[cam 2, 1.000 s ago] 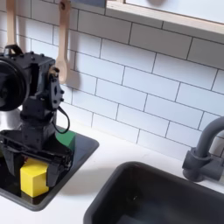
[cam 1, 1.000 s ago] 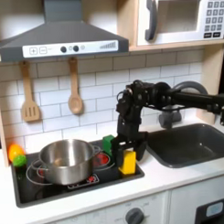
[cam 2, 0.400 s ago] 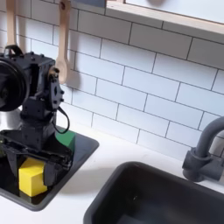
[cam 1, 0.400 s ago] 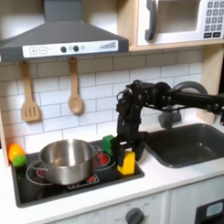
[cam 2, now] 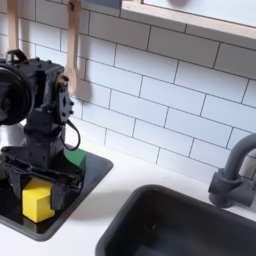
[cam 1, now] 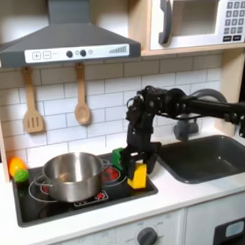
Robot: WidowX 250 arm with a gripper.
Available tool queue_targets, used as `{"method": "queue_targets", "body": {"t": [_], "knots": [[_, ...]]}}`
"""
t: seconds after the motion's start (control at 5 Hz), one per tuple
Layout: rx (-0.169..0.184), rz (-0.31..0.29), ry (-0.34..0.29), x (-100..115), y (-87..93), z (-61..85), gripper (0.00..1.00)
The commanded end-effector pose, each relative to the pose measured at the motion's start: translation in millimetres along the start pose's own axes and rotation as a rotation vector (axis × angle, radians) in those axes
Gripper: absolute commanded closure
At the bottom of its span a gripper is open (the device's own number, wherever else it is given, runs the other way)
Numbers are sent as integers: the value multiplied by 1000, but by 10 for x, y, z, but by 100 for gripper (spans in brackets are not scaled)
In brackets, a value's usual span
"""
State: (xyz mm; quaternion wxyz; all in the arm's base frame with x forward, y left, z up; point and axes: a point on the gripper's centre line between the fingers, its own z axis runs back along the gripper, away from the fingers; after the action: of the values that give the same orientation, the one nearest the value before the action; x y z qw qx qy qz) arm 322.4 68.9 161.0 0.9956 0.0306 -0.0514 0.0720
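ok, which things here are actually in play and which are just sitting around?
In play:
claw, fingers on either side of the yellow block
stove top beneath the block

Sitting around:
steel pot
green item
two wooden utensils on the wall
sink
faucet
microwave

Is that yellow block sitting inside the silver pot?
No, in the first exterior view the yellow block sits between the hand's fingers on the stovetop, beside the silver pot.

Yellow block (cam 1: 137,176), upright, on stovetop's front corner
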Motion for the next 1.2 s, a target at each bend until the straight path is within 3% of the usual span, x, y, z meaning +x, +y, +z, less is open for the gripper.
{"method": "queue_targets", "body": {"t": [0.0,0.4,1.0], "knots": [[-44,52,-35,78,160,223,100],[-77,76,-52,145,209,391,100],[-75,133,-71,328,361,457,100]]}}
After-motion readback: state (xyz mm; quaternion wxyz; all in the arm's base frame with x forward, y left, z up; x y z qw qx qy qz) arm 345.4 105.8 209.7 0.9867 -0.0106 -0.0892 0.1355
